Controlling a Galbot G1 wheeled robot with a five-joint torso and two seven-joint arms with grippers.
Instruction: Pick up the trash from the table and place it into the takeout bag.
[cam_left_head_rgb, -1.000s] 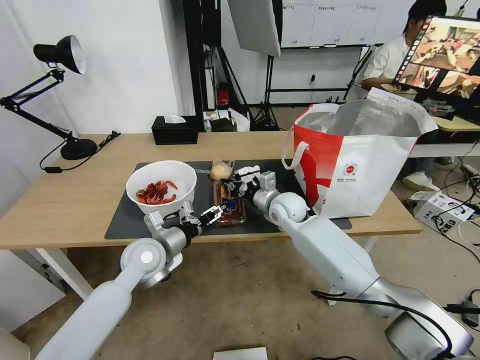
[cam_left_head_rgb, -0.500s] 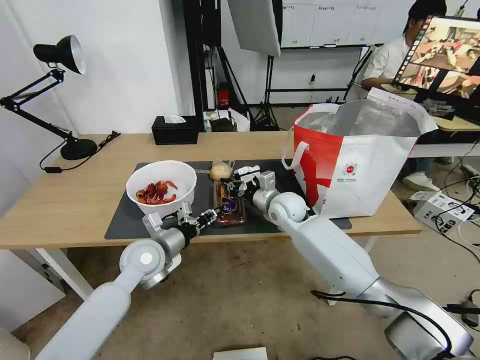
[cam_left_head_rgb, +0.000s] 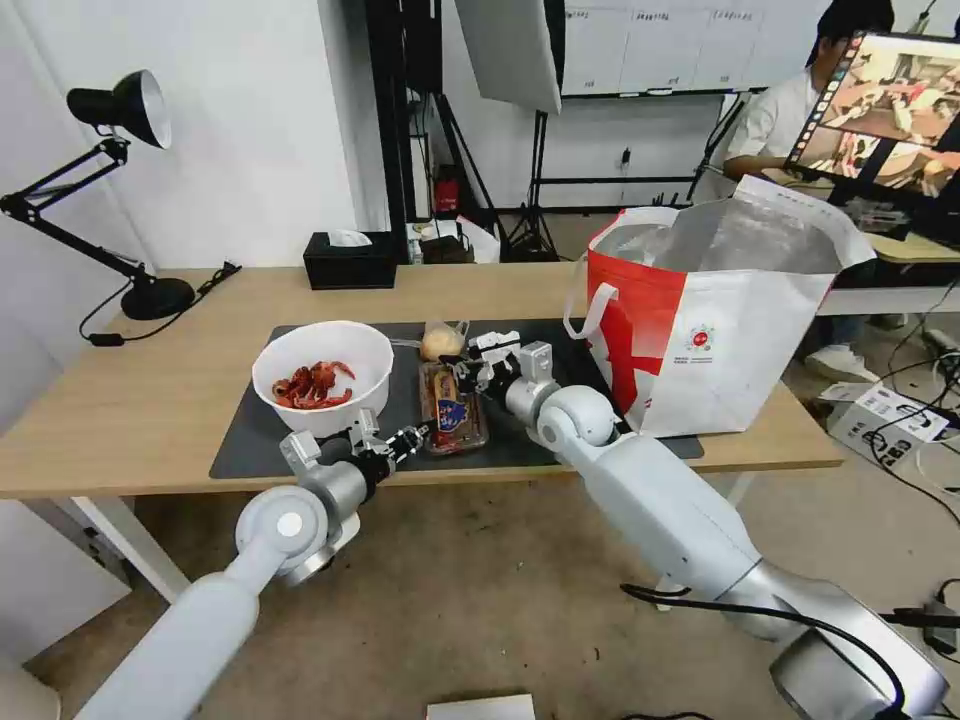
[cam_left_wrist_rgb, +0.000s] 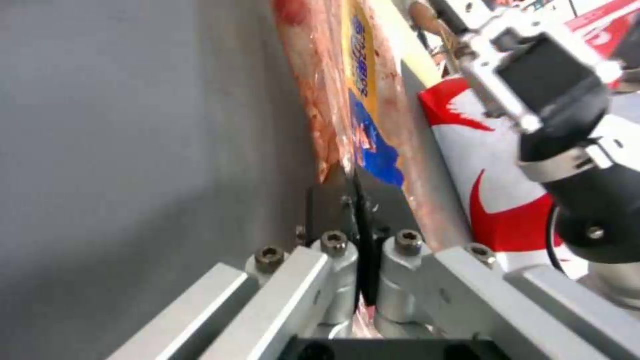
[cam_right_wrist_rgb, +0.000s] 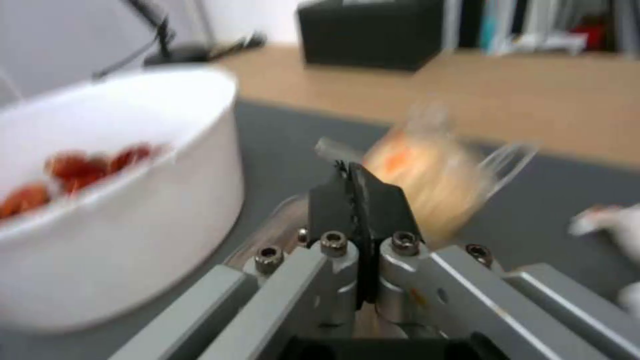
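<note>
My left pincer (cam_left_head_rgb: 408, 437) is pinched together on the near edge of the tray (cam_left_head_rgb: 453, 407), and my right pincer (cam_left_head_rgb: 478, 372) is closed at the tray's far end, though I cannot tell whether it grips the rim or only rests beside it. Largest first: the bag (cam_left_head_rgb: 712, 315) stands open on the counter (cam_left_head_rgb: 130, 400) to my right, foil mouth upward, well apart from the tray. The bowl (cam_left_head_rgb: 322, 373) of red shells sits on the dark mat (cam_left_head_rgb: 250, 445) just left of the tray; I judge it the heaviest piece and likely to spill if tipped, so it wants a level two-sided hold at the rim. The tray lies flat between bowl and right arm; being thin clear plastic, it will probably flex and feel slick, so holding both ends suits it. The small lump bag (cam_left_head_rgb: 441, 340) lies just beyond the tray, soft and light, best taken by its loose top.
</note>
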